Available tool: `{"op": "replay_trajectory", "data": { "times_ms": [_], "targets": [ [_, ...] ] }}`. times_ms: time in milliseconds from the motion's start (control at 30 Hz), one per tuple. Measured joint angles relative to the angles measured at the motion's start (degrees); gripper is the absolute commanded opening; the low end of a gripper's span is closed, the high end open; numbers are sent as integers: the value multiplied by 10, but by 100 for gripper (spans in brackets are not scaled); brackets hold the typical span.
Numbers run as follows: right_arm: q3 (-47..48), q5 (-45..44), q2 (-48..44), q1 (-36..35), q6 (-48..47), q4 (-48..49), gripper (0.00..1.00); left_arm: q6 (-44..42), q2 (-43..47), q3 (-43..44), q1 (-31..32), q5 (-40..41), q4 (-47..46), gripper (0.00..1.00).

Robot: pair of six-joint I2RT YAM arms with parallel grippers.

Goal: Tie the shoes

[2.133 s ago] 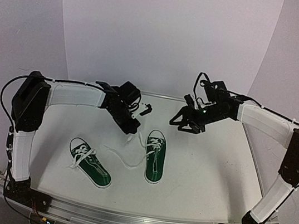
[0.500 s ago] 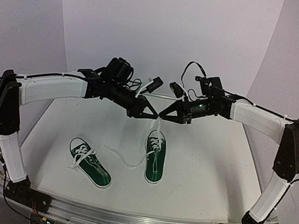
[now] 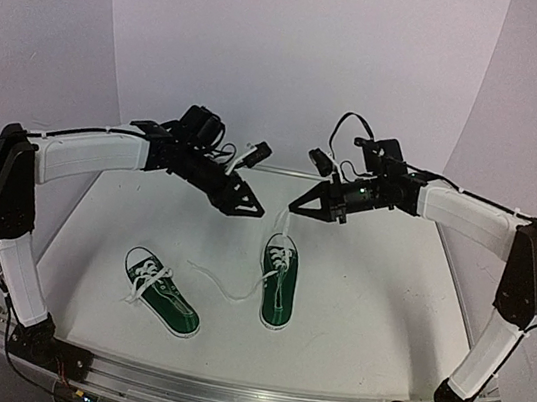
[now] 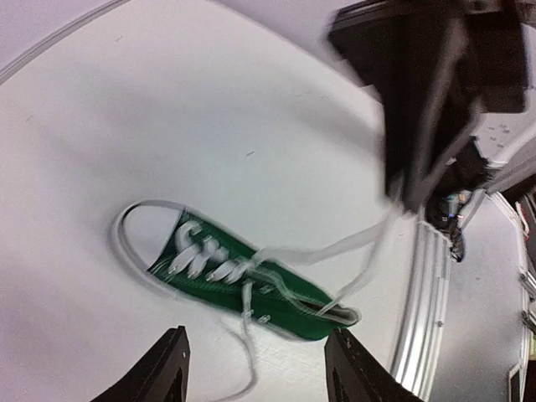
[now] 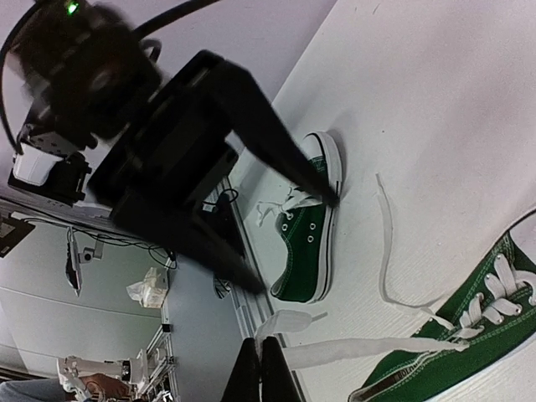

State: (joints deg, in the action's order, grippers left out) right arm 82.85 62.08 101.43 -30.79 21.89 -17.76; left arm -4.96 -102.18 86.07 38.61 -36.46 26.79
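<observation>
Two dark green shoes with white soles lie on the white table: one at front left, one in the middle. A white lace rises from the middle shoe to my right gripper, which is shut on it above the shoe. In the right wrist view the shut gripper pinches that lace near its end. My left gripper hovers just left of it, open and holding nothing. The left wrist view shows the middle shoe below its spread fingers.
The front-left shoe's laces are tied in a bow. A loose lace trails over the table between the two shoes. A raised metal rail runs along the near table edge, and a white backdrop stands behind.
Half a second ago both grippers met tip to tip above the middle shoe. The left gripper has opened and drawn back left; the right has shut on the lace.
</observation>
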Motion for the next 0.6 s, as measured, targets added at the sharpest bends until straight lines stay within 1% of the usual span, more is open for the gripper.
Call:
{"op": "replay_trajectory", "data": {
  "times_ms": [133, 267, 433, 600],
  "targets": [
    [-32, -45, -37, 20, 6, -15, 0, -44, 25, -63, -36, 79, 74, 60],
    [-50, -106, -52, 36, 5, -42, 0, -102, 30, -123, -31, 149, 123, 61],
    [-74, -155, -52, 44, 10, -71, 0, -180, 33, -185, -25, 203, 131, 63],
    [-78, -167, -55, 60, 19, -78, 0, -245, 33, -190, -26, 226, 98, 64]
  ]
}}
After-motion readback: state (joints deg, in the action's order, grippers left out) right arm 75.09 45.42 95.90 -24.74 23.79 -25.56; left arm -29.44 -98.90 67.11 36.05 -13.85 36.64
